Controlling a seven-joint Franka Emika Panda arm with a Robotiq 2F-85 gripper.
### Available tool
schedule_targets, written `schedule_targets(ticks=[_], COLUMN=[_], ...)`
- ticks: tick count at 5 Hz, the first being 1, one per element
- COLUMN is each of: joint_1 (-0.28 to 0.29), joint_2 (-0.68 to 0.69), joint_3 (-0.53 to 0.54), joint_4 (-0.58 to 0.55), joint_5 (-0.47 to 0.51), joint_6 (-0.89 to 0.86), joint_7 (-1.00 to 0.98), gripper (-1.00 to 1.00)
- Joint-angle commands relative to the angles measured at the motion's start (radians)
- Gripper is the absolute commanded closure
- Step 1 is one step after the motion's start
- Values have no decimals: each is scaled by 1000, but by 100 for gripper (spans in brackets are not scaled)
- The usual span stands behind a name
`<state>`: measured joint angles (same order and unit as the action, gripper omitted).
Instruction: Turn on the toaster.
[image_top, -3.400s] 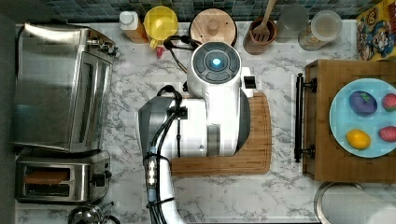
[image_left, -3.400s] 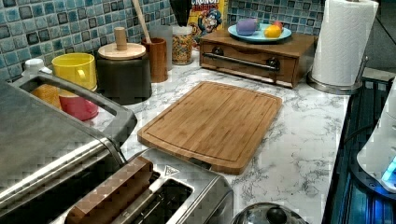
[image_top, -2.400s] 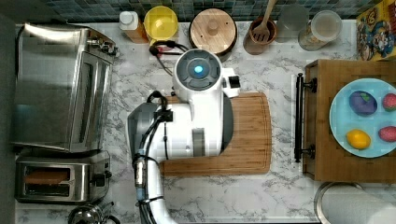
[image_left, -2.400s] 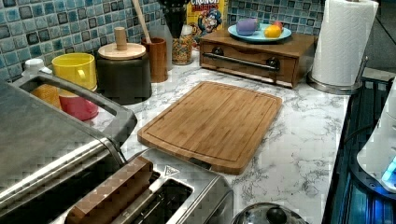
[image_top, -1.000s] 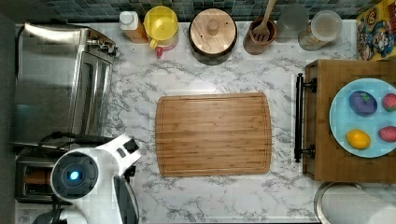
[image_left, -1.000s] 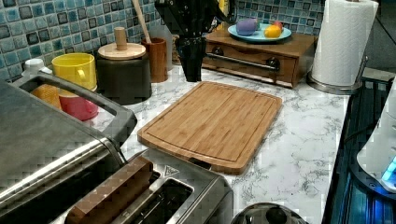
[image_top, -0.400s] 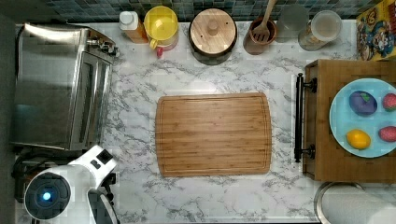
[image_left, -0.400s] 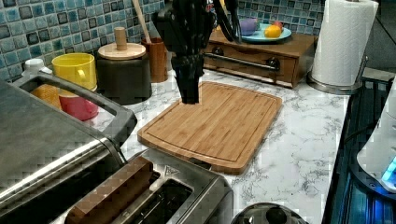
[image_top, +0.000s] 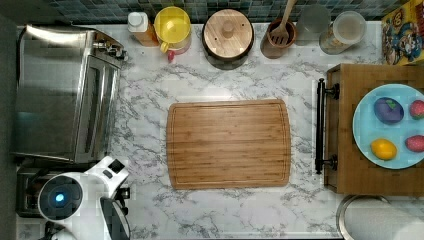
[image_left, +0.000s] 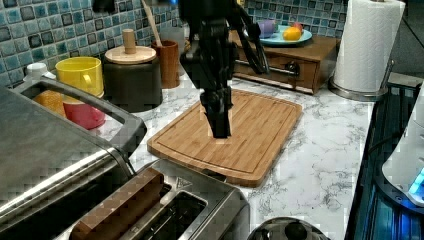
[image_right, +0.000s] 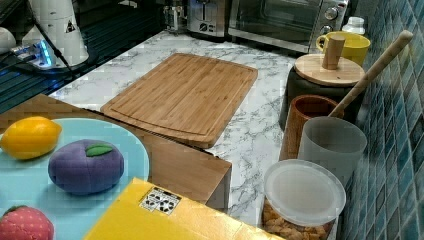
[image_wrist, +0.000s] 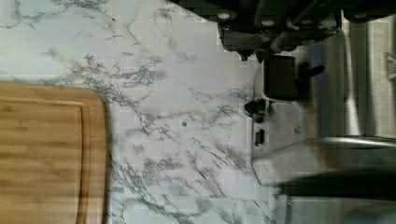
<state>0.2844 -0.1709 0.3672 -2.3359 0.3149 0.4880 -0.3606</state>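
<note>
Steel toaster (image_wrist: 303, 116) sits just beneath the pincer (image_wrist: 275, 46), lever (image_wrist: 280, 78) nearest.

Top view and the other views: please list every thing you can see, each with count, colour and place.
Toaster: 1, steel, beside the oven.
Oven: 1, steel, top view's left.
Board: 1, bamboo, counter centre.
Mug: 1, yellow, by the wall.
Canister: 1, dark, wooden lid, beside the mug.
Spoon: 1, wooden, in a brown holder.
Plate: 1, light blue, on a wooden box, holding toy fruit.
Paper towel: 1, white, left view's right.
Arm: 1, white, over the toaster.
Gripper: 1, black, above the counter.
</note>
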Motion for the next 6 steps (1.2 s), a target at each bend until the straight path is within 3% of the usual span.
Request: schedule_targets(ticks=[1, 3, 6], joint_1=[39, 27, 18], joint_2=[-60, -82, -26], joint_3=[-18, -14, 35], joint_4=[-120, -130, -122], joint_5=[194, 286, 205], joint_6=[178, 216, 286], joint_7=[-140, -204, -119], gripper=[100, 100, 100])
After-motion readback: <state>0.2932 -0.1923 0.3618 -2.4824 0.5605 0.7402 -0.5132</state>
